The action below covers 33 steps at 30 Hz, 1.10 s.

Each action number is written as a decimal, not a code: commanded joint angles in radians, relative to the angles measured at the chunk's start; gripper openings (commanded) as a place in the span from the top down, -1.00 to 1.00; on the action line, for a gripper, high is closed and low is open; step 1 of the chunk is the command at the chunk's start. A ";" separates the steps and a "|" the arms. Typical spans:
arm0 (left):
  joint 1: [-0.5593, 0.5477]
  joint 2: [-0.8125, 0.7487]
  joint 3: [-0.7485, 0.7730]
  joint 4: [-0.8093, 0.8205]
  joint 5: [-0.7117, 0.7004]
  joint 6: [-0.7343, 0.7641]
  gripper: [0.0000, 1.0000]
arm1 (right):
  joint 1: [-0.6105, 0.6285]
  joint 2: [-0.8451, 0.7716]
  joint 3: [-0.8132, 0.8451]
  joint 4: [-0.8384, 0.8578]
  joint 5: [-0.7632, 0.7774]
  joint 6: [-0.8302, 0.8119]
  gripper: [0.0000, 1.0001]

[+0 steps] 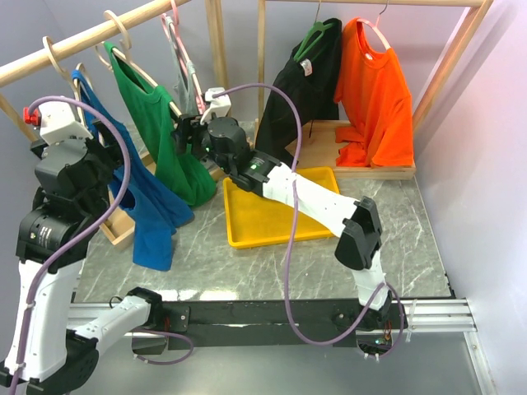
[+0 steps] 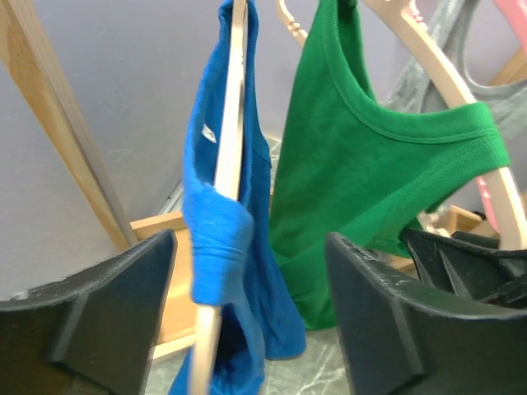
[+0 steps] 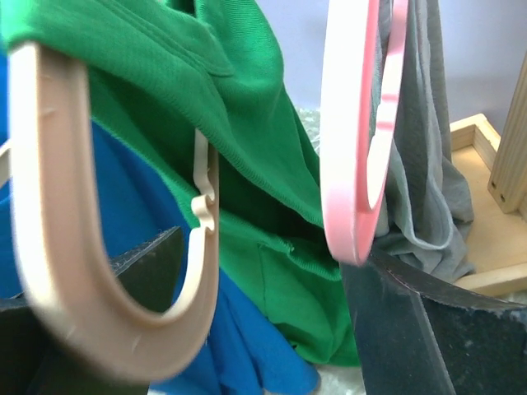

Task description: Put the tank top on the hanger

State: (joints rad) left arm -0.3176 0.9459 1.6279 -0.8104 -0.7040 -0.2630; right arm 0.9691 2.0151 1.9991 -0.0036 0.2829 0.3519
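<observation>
The blue tank top (image 2: pixel 218 239) hangs on the pale wooden hanger (image 2: pixel 231 115), which hangs from the rail at the far left (image 1: pixel 54 51). Its body drapes down to the table (image 1: pixel 152 218). My left gripper (image 2: pixel 247 317) is open. The hanger's arm and the bunched blue strap stand between its fingers (image 2: pixel 111 300), with a gap on each side. My right gripper (image 3: pixel 272 304) is open too, up among the neighbouring garments (image 1: pixel 185 132). The blue fabric (image 3: pixel 165 329) shows behind it.
A green tank top (image 1: pixel 160 123) on a beige hanger (image 3: pixel 66 271) hangs beside the blue one. Then come a grey top (image 3: pixel 424 173) on a pink hanger (image 3: pixel 354 140). A yellow tray (image 1: pixel 247 234) lies mid-table. Black (image 1: pixel 300 90) and orange (image 1: pixel 379 90) shirts hang on the right rack.
</observation>
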 commanded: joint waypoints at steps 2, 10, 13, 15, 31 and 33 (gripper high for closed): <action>0.005 0.011 0.081 0.007 0.104 -0.036 -0.88 | 0.013 -0.125 -0.046 0.051 -0.017 0.015 -0.68; 0.005 0.053 0.214 0.001 0.211 -0.038 -0.99 | 0.019 -0.260 -0.192 0.089 -0.037 0.053 -0.69; 0.005 0.103 0.297 0.000 0.277 -0.039 -0.99 | 0.020 -0.335 -0.296 0.129 -0.045 0.076 -0.70; 0.005 0.131 0.338 0.013 0.333 -0.038 -0.99 | 0.022 -0.378 -0.380 0.149 -0.044 0.085 -0.70; -0.336 0.193 -0.081 0.351 0.346 -0.177 -0.99 | 0.019 -0.967 -1.067 0.160 0.185 0.087 -0.78; -0.398 0.171 -0.216 0.427 0.334 -0.202 -0.99 | 0.017 -1.033 -1.137 0.133 0.220 0.105 -0.79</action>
State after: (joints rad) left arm -0.6399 1.1919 1.5486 -0.5579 -0.3389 -0.3977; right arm 0.9863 1.1091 0.9703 0.1619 0.3836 0.4294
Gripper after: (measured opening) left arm 0.994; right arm 0.889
